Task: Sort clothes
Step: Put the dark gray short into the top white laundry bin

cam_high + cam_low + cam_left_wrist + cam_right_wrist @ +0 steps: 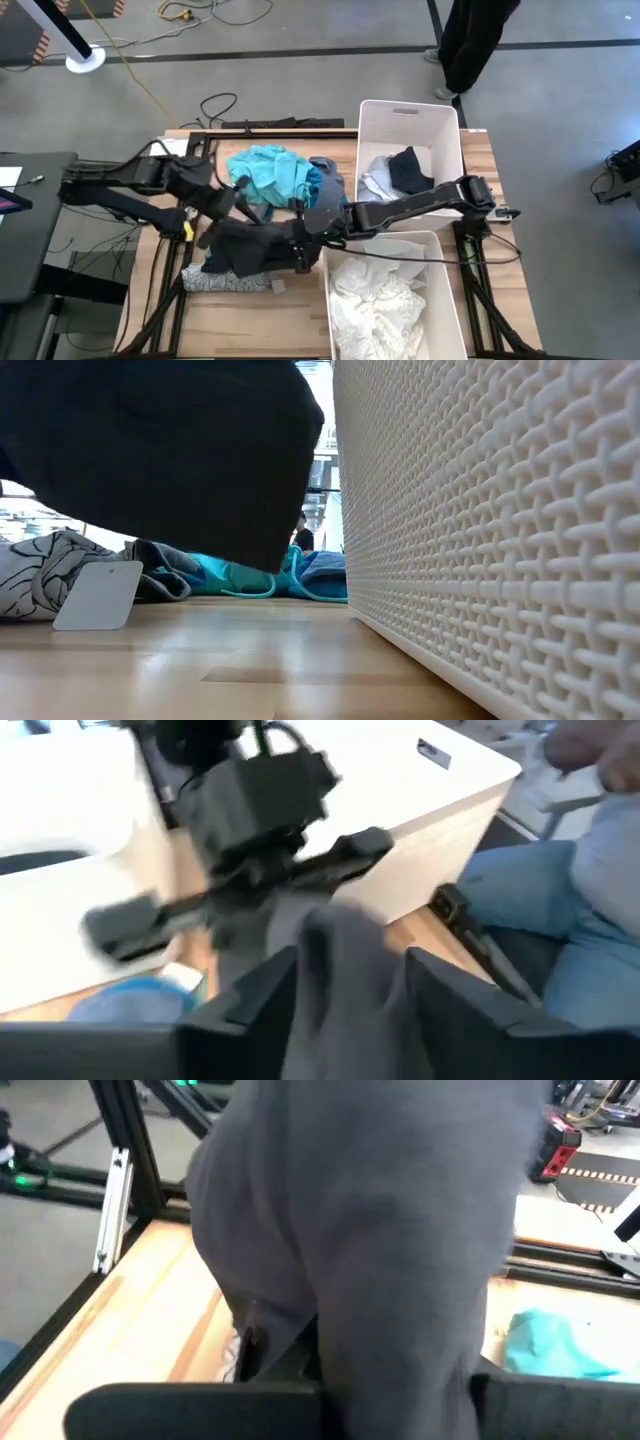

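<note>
Landmark: dark grey garment (pixel 245 250), held above the wooden table (pixel 300 310) in the high view.

Left of it: left gripper (pixel 240 200) reaches in from the table's left side. Left wrist view shows grey cloth between its fingers (pixel 262 990); jaws appear to be opening, though that view is blurred.

Below it: white leaf-print garment (pixel 225 283) lies flat on the table, partly under the dark grey one. Low view shows a blank white tag (pixel 98 596) on this piece; no readable writing.

Behind it: teal garment (pixel 270 172) heaped on the table, blue garment (pixel 325 180) touching its right side.

Right of it: right gripper (pixel 305 245) at the dark grey garment's right edge. Right wrist view shows grey cloth draped over and between its fingers; jaws closed on it.

Further right: two white bins. Far bin (pixel 440 125) holds a black garment (pixel 410 170) on a pale grey-white garment (pixel 378 178). Near bin (pixel 445 300) holds white garments (pixel 375 300). Small grey mark at the far bin's rim, can't be made out.

Beyond the table: a person's dark-trousered legs (pixel 475 45) on the floor
</note>
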{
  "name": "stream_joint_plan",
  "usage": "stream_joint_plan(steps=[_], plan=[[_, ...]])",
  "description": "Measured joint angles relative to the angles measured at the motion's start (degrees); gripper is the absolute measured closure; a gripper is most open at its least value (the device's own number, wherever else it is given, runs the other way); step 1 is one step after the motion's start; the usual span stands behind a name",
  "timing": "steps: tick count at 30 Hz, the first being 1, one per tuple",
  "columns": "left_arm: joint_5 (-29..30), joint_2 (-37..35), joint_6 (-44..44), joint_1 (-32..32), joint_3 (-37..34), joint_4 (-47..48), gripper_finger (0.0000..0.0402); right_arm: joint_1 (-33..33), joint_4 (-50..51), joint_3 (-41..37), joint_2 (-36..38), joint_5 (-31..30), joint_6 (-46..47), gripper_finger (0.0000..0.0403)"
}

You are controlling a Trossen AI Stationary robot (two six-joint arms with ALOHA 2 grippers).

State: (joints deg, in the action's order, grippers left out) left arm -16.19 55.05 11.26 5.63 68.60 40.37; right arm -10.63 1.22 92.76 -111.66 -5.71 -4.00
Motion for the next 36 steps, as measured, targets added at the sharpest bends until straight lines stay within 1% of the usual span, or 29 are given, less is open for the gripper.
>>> stream_joint_plan(steps=[3, 6, 9, 15, 18, 22, 26, 29, 30, 33, 36], plan=[[2.16, -2.87, -0.70, 0.00, 0.02, 2.57, 0.0189, -0.11, 1.61, 1.99, 0.23, -0.36, -1.89, 0.0339], [4.76, -5.65, -1.59, 0.00, 0.02, 5.25, 0.0171, -0.52, 4.87, 4.86, 0.76, -0.54, -3.48, 0.0339], [6.84, -8.07, -2.83, 0.00, 0.02, 8.37, 0.0167, -0.81, 7.39, 8.18, 0.84, -1.44, -5.23, 0.0339], [8.42, -10.93, -6.17, 0.00, 0.02, 14.78, 0.0166, -1.58, 18.36, 16.57, 0.84, -7.27, -9.17, 0.0339], [10.41, -11.47, -7.45, 0.00, -0.08, 19.28, 0.0166, -1.86, 25.15, 21.40, 0.84, -11.28, -10.02, 0.0339], [13.20, -11.82, -8.48, -0.02, -0.58, 22.55, 0.0166, -1.88, 35.94, 28.70, 0.92, -17.70, -10.21, 0.0339], [13.31, -12.51, -9.05, 0.00, -2.85, 23.90, 0.0166, -2.24, 46.21, 36.17, 0.86, -25.24, -10.13, 0.0339], [13.34, -12.76, -9.15, 0.00, -5.47, 23.08, 0.0166, -2.36, 53.13, 41.81, 1.10, -31.35, -9.54, 0.0339], [13.34, -12.78, -9.15, 0.00, -6.61, 23.39, 0.0166, -2.36, 54.84, 42.50, 1.28, -33.13, -9.31, 0.0339], [13.27, -12.74, -9.15, 0.00, -9.97, 21.72, 0.0166, -2.33, 56.66, 40.82, 4.40, -37.34, -9.42, 0.0339], [12.74, -12.72, -9.17, 0.00, -13.48, 19.03, 0.0166, -1.56, 60.87, 40.86, 7.49, -42.32, -6.85, 0.0339]])
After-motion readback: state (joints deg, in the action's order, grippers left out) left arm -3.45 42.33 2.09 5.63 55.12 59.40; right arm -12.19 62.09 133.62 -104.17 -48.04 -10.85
